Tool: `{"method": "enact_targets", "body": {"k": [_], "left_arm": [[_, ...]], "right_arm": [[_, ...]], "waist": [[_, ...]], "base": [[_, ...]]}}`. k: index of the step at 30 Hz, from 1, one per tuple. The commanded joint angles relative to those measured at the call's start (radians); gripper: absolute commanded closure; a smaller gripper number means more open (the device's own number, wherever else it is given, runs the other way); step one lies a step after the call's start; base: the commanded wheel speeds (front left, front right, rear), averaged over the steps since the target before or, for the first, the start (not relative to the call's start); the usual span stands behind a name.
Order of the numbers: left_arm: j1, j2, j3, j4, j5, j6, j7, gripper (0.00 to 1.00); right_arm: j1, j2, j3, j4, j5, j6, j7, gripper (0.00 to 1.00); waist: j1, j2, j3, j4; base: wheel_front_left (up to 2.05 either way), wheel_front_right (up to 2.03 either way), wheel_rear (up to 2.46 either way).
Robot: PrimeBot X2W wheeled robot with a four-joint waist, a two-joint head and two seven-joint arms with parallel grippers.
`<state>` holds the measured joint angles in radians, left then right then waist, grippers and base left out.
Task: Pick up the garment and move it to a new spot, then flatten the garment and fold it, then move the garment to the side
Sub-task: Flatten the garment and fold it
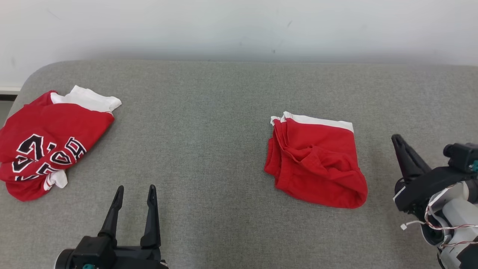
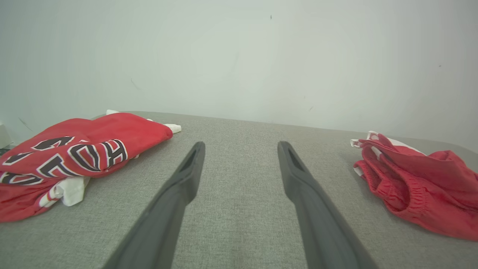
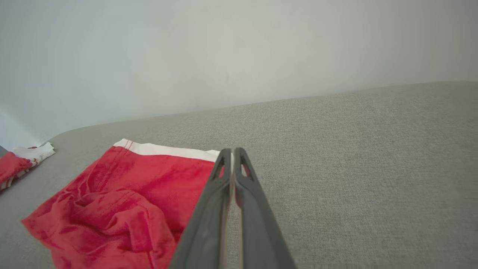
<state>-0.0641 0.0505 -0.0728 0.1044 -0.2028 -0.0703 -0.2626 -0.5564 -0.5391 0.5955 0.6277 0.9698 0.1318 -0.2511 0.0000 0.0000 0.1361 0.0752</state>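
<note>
Left claw spread, empty; right claw pressed together, near the folded red shorts; jersey lies well apart.

The crumpled red jersey bears large black letters edged in white. Folds break up the wording: an "H" reads clearly, with a rounded letter, "C" or "O", beside it and a shape like a "2" nearby. The rest is lost in creases.
</note>
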Motion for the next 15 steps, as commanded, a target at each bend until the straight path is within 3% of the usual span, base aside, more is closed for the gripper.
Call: {"method": "enact_targets", "body": {"k": [1,7,15], "left_arm": [[-0.008,0.000,-0.002,-0.001,0.010,-0.001,-0.003,0.00],[-0.034,0.000,-0.027,0.007,0.013,-0.006,-0.003,0.00],[-0.053,0.000,-0.037,0.015,-0.003,-0.001,-0.003,0.00]], "right_arm": [[-0.013,0.008,0.009,0.021,-0.019,-0.002,-0.005,1.00],[-0.086,-0.002,0.107,0.132,-0.101,-0.002,-0.007,1.00],[-0.115,-0.002,0.276,0.192,-0.064,-0.002,0.014,1.00]], "waist": [[0.0000,0.0000,0.005,0.004],[0.0000,0.0000,0.026,0.040],[0.0000,0.0000,0.034,0.088]], "base": [[0.00,0.00,0.00],[0.00,0.00,0.00],[0.00,0.00,0.00]]}}
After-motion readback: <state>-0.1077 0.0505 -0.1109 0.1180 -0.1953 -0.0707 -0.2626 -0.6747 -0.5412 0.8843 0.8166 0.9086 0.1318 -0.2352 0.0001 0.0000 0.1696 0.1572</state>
